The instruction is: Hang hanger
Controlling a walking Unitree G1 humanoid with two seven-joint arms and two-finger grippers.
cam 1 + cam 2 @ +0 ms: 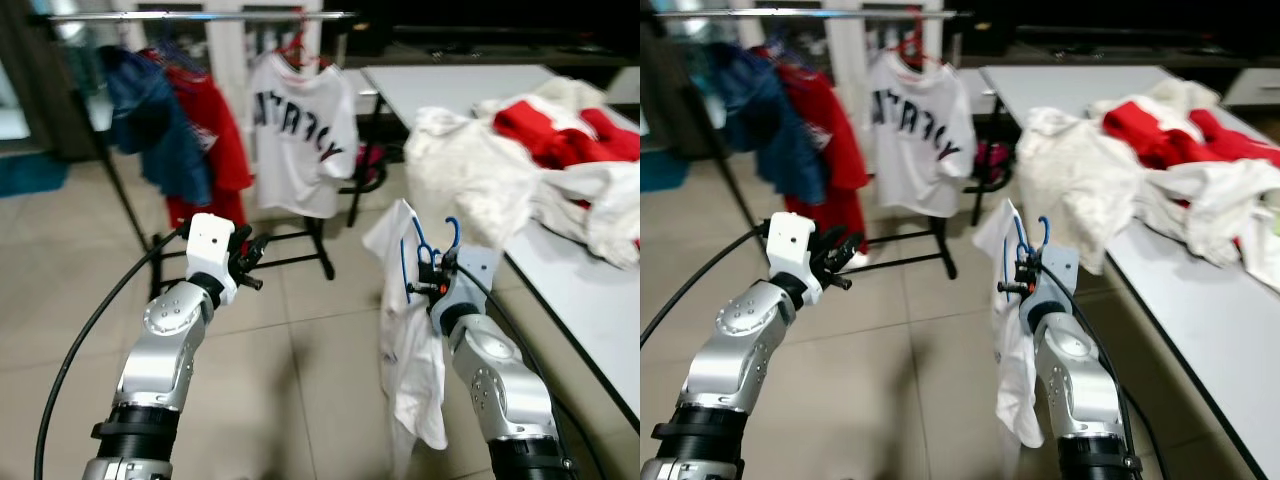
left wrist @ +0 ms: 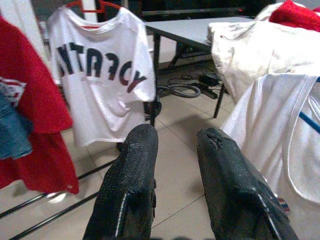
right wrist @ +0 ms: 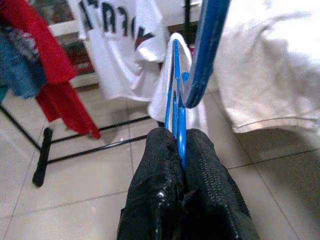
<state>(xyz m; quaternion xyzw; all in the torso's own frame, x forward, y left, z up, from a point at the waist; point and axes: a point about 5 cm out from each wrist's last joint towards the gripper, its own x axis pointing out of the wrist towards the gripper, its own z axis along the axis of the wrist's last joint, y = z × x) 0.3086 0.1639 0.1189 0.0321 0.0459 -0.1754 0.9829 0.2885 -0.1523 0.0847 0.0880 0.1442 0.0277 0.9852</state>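
My right gripper (image 1: 432,275) is shut on a blue hanger (image 3: 179,112) that carries a white shirt (image 1: 408,340), held up in front of me over the floor. The hanger's hook (image 1: 452,231) points upward. A clothes rail (image 1: 200,16) runs across the top of the head views, far ahead. On it hang a white lettered T-shirt (image 1: 300,135) on a red hanger, a red garment (image 1: 210,130) and a blue one (image 1: 150,120). My left gripper (image 1: 255,262) is raised on the left, open and empty, pointing toward the rack.
A white table (image 1: 560,290) on the right holds a heap of white and red clothes (image 1: 530,160). The rack's black base bars (image 1: 290,262) lie on the tiled floor ahead. Cables and a hose (image 2: 185,90) lie under the table.
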